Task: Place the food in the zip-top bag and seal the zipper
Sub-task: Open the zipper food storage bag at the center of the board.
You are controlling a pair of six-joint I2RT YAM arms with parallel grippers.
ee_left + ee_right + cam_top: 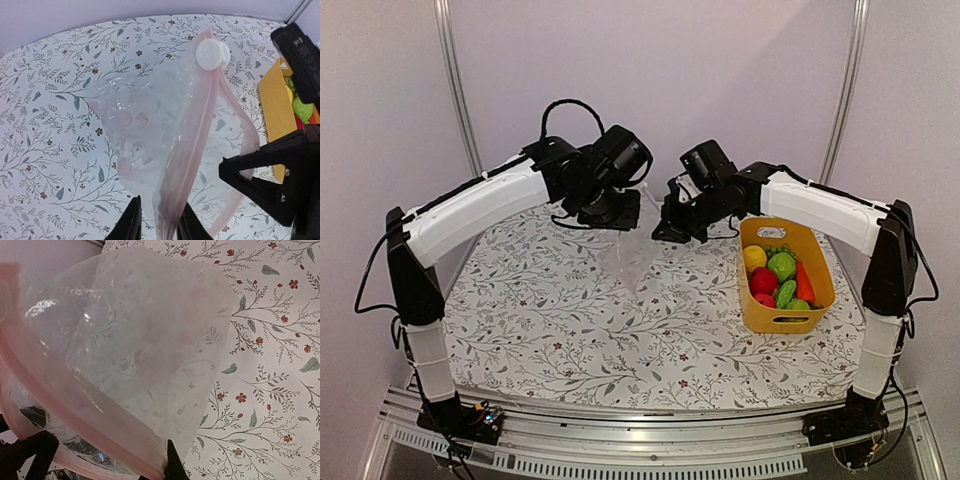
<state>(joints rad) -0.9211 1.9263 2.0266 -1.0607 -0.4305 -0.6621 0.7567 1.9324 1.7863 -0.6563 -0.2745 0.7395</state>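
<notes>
The clear zip-top bag (638,258) hangs above the table between my two grippers. In the left wrist view its pink zipper (200,135) runs from a white slider (212,52) down between my fingers. My left gripper (160,225) is open, with the bag's mouth edge lying against the right finger and a gap on the left side. My right gripper (167,467) is shut on the bag's pink edge, and the bag (140,340) fills its view. The food (780,275) lies in the yellow basket (760,312) at the right. I see no food in the bag.
The floral tablecloth (570,320) covers the table. The yellow basket (275,110) stands close to the right of the bag. The right arm's black gripper body (270,175) sits near the bag's mouth in the left wrist view.
</notes>
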